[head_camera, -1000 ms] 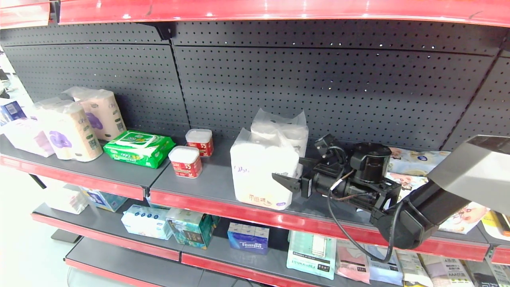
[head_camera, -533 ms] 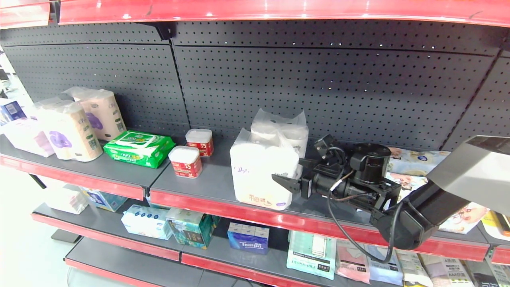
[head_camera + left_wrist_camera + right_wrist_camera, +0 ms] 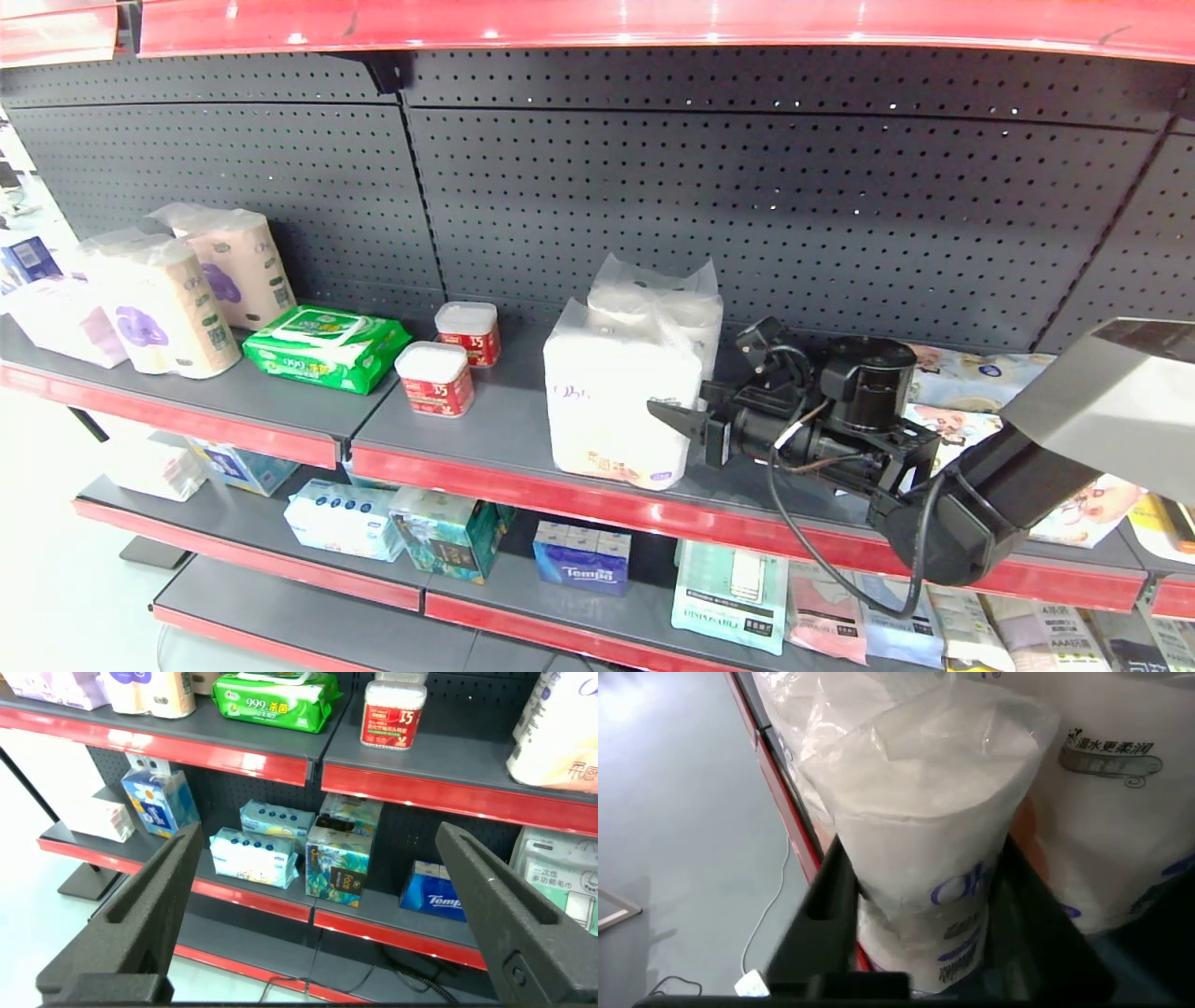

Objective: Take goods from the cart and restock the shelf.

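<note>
Pack of paper rolls [image 3: 621,392], centre frame, judged light, soft, film-slick; right gripper [image 3: 681,401] closing across its flank; firm mid-body grips better than loose film.

Right arm [image 3: 962,527] black, grey outer shell [image 3: 1111,401], looping black cable [image 3: 794,532]; end effector [image 3: 681,403] black, wedge-shaped.

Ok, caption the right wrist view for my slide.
Right gripper closing on a white toilet roll pack at the red shelf edge.
</note>
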You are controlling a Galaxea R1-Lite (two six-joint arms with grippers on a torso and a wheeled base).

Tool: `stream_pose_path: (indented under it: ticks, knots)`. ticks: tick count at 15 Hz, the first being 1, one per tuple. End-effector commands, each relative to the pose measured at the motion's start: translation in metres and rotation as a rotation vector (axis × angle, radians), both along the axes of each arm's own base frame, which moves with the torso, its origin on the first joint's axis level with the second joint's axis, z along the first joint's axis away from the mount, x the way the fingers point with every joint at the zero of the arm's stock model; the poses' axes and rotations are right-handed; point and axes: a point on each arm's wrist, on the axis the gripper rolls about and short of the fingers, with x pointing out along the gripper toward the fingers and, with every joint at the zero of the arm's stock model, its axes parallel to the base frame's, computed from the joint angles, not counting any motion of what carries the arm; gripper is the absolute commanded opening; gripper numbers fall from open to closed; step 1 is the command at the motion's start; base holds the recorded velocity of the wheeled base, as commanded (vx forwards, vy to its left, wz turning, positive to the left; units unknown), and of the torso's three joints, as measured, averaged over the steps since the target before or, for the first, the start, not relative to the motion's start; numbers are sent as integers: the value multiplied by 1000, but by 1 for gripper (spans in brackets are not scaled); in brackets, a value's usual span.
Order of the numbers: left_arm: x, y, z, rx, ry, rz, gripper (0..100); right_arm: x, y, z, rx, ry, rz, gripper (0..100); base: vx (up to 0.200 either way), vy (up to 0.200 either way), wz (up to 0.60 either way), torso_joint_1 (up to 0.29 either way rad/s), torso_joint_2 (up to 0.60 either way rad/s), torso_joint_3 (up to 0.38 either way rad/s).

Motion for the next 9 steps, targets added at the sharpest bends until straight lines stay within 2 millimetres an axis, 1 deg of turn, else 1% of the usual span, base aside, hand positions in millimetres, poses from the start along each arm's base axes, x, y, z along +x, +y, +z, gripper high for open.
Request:
stream_pose_path:
  ticks: [1, 9]
  knots:
    - [0, 0, 0, -1, 0, 0, 100, 0, 0, 0, -1, 0, 1, 0, 0, 0, 0, 0, 0, 0]
    - [0, 0, 0, -1, 0, 0, 100, -2, -1, 0, -8, -4, -4, 0, 0, 0, 0, 0, 0, 0]
